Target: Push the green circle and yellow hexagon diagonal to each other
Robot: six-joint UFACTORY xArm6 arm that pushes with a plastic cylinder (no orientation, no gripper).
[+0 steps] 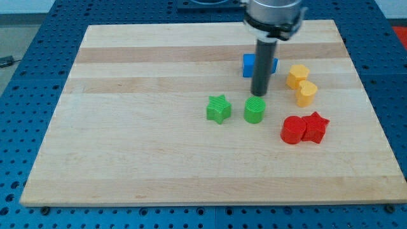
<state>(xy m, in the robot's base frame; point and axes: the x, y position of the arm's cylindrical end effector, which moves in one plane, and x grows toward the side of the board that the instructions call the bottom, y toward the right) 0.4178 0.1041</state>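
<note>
The green circle (pixel 254 110) sits near the board's middle, right of a green star (pixel 218 109). My tip (pixel 259 95) is just above the green circle's top edge, touching or nearly touching it. Two yellow blocks stand at the right: an upper one (pixel 297 76) and a lower one (pixel 306 93), touching each other; which one is the hexagon I cannot tell for sure. The rod hides part of a blue block (pixel 249 64) behind it.
A red circle (pixel 292 130) and a red star (pixel 315 126) touch each other below the yellow blocks, right of the green circle. The wooden board (pixel 127 127) lies on a blue perforated table (pixel 25 51).
</note>
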